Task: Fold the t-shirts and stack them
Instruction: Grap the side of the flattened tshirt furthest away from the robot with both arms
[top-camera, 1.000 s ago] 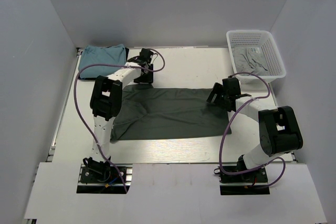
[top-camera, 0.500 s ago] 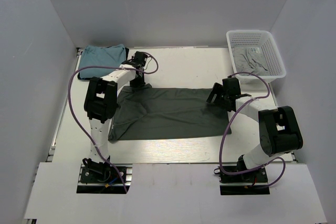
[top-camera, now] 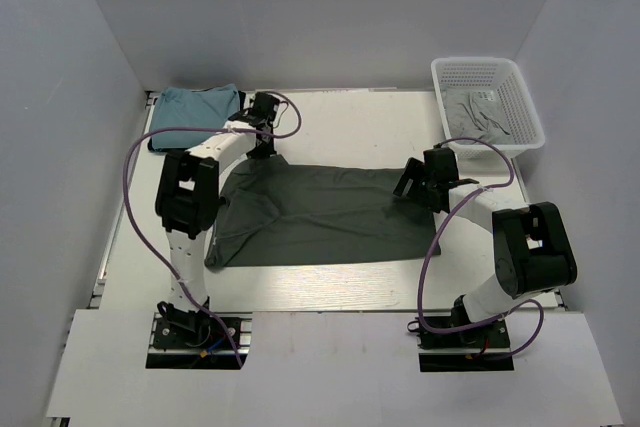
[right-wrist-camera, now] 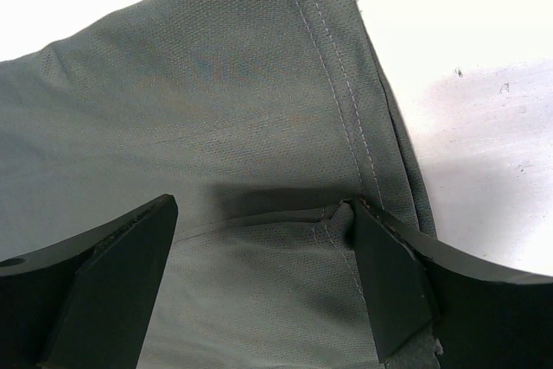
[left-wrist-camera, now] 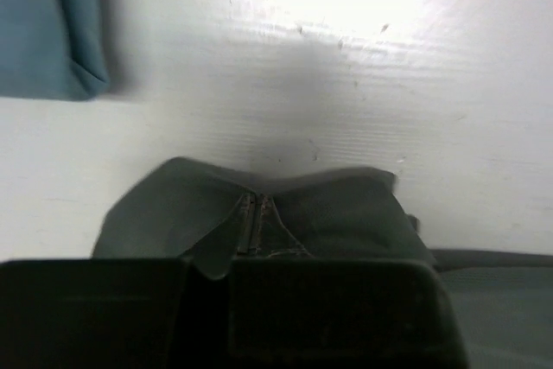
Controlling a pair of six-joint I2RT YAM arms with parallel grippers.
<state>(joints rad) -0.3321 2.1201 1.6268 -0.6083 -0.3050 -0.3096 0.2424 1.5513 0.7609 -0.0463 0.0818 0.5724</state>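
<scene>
A dark grey-green t-shirt (top-camera: 320, 215) lies spread flat across the middle of the table. My left gripper (top-camera: 263, 155) is at its far left corner, shut on a pinched ridge of the dark cloth (left-wrist-camera: 256, 222). My right gripper (top-camera: 409, 184) stands open over the shirt's far right corner, its fingers (right-wrist-camera: 393, 278) resting on the fabric (right-wrist-camera: 216, 101) beside a stitched hem, with nothing gripped. A folded light teal-blue t-shirt (top-camera: 195, 107) lies at the far left, and it also shows in the left wrist view (left-wrist-camera: 47, 28).
A white mesh basket (top-camera: 520, 97) stands at the far right, with pale grey t-shirts (top-camera: 478, 112) crumpled inside. White walls close the table on three sides. Bare table (top-camera: 350, 127) runs between the teal shirt and the basket.
My left gripper has shut on the cloth at the shirt's far left corner and risen slightly. The right arm has not moved.
</scene>
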